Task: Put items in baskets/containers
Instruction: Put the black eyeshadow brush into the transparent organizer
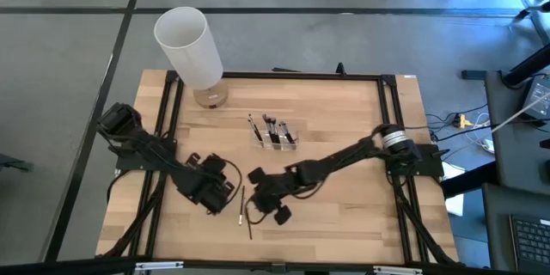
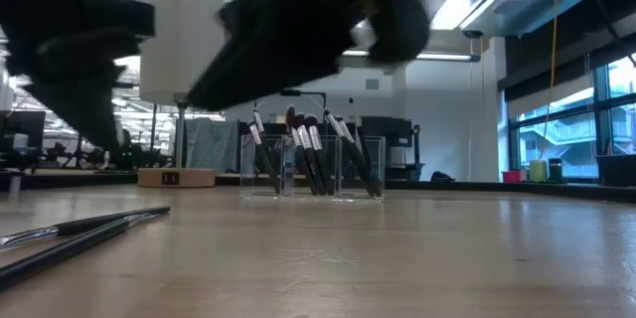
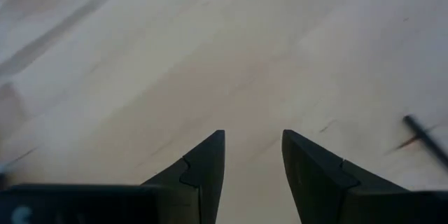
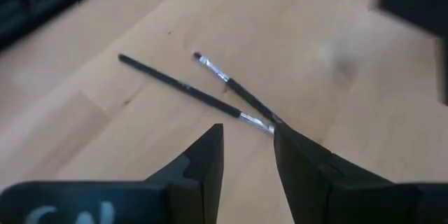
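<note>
We see two loose brushes (image 4: 210, 91) on the bare wood at the lower centre of the high view, their long axes crossing in a shallow V, and the right gripper (image 4: 246, 147) hangs just above them, parted a little and holding nothing, one fingertip almost over the silver-ferruled brush's end. The left gripper (image 3: 252, 150), lower left of centre in the high view, is likewise slightly open and empty. We judge the right arm nearer; the clear organizer (image 1: 277, 137) stands above, at centre.
</note>
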Controlling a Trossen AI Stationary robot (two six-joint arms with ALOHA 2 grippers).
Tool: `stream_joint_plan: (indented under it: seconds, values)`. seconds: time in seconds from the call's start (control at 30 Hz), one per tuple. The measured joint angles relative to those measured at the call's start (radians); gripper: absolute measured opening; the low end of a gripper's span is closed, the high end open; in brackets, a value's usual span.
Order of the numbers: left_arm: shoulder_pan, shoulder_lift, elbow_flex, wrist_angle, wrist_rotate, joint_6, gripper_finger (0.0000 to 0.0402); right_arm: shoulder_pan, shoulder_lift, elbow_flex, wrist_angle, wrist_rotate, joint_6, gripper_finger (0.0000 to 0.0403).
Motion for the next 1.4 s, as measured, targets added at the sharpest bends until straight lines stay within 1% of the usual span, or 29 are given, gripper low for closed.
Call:
stream_joint_plan:
  seconds: [0.1, 0.27, 0.37, 0.5, 0.67, 0.8, 1.0, 1.13, 1.23, 1.3, 1.4]
  values:
    - [-0.036, 0.0, 0.0, -0.065, -0.007, -0.072, 0.0139, -0.005, 0.099, 0.122, -0.049, -0.011, -0.074, 0.0126]
    - [-0.089, 0.0, 0.0, -0.111, -0.011, -0.151, 0.0139, -0.005, 0.234, 0.305, -0.102, -0.016, -0.17, 0.0126]
    - [-0.113, 0.0, 0.0, -0.126, -0.026, -0.185, 0.0139, -0.006, 0.301, 0.379, -0.151, -0.046, -0.228, 0.0126]
    - [-0.133, 0.0, 0.0, -0.128, -0.039, -0.214, 0.0139, 0.0, 0.336, 0.435, -0.208, -0.108, -0.291, 0.0126]
    - [-0.134, 0.0, 0.0, -0.129, -0.04, -0.234, 0.0139, 0.004, 0.339, 0.436, -0.214, -0.084, -0.298, 0.0126]
    - [-0.134, 0.0, 0.0, -0.161, -0.032, -0.285, 0.0139, -0.007, 0.339, 0.436, -0.193, -0.073, -0.295, 0.0126]
    - [-0.136, 0.0, 0.0, -0.174, -0.012, -0.301, 0.0139, -0.017, 0.384, 0.44, -0.105, -0.074, -0.295, 0.0126]
    - [-0.139, 0.0, -0.002, -0.171, -0.015, -0.298, 0.0139, -0.027, 0.4, 0.442, -0.126, -0.109, -0.293, 0.0126]
    - [-0.141, 0.0, -0.004, -0.174, -0.02, -0.298, 0.0139, -0.032, 0.401, 0.443, -0.151, -0.104, -0.263, 0.0124]
    - [-0.141, 0.0, -0.006, -0.177, -0.022, -0.298, 0.0139, -0.035, 0.401, 0.445, -0.171, -0.093, -0.223, 0.0116]
    - [-0.141, 0.0, -0.006, -0.176, -0.023, -0.298, 0.0139, -0.044, 0.403, 0.488, -0.282, -0.092, -0.168, 0.0092]
